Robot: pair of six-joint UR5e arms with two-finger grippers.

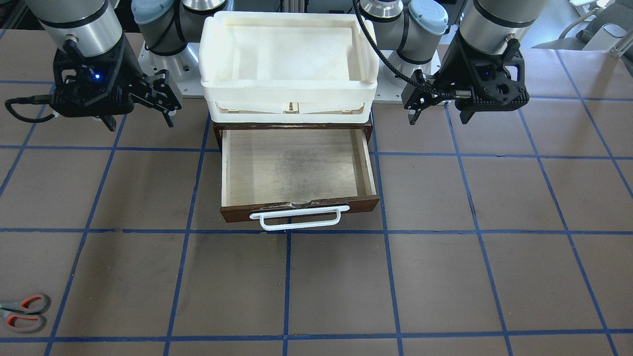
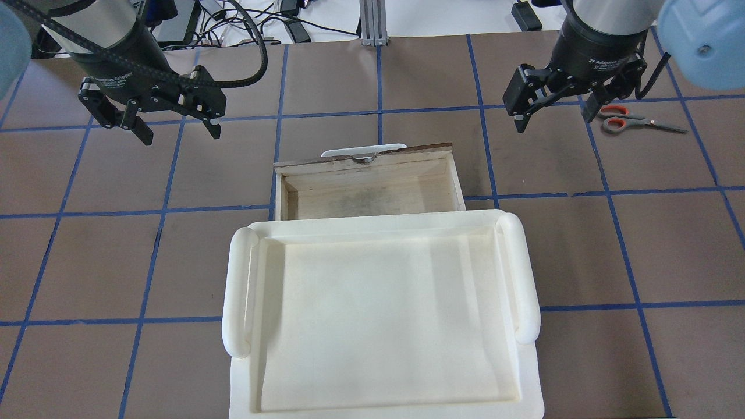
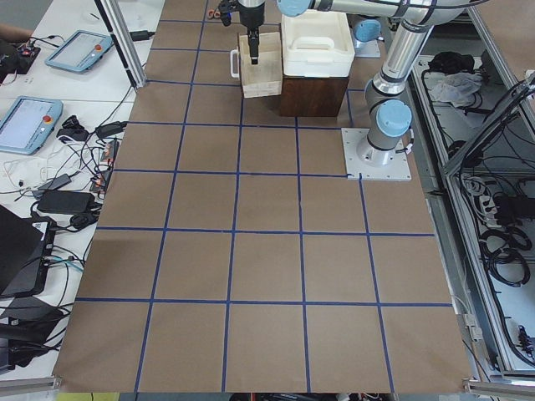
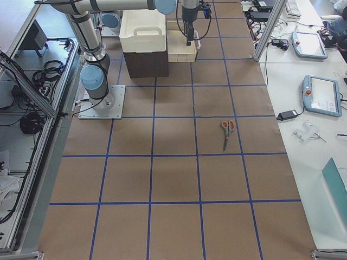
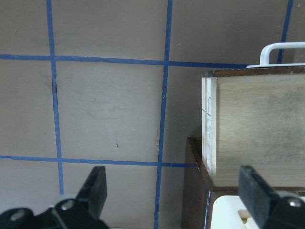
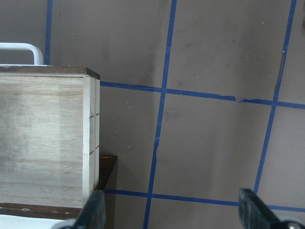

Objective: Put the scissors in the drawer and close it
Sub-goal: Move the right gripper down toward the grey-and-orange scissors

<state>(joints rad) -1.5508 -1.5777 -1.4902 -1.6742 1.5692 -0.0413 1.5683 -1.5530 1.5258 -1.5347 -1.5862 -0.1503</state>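
Observation:
The scissors point(image 1: 24, 312) lie flat on the table on my right side, far from the drawer; they also show in the overhead view point(image 2: 634, 119) and the exterior right view point(image 4: 226, 132). The drawer point(image 1: 296, 168) is pulled open and empty, with its white bar handle point(image 1: 295, 217) toward the operators' side. My right gripper point(image 2: 556, 119) is open and empty, hovering between the drawer and the scissors. My left gripper point(image 2: 180, 134) is open and empty, hovering on the drawer's other side. Each wrist view shows a side of the drawer point(image 5: 257, 124) point(image 6: 43, 143).
A white plastic tray point(image 1: 289, 54) sits on top of the dark brown cabinet point(image 4: 146, 62) that houses the drawer. The table is brown with blue tape grid lines. Tablets and cables lie beyond the table's far edge point(image 4: 320, 95).

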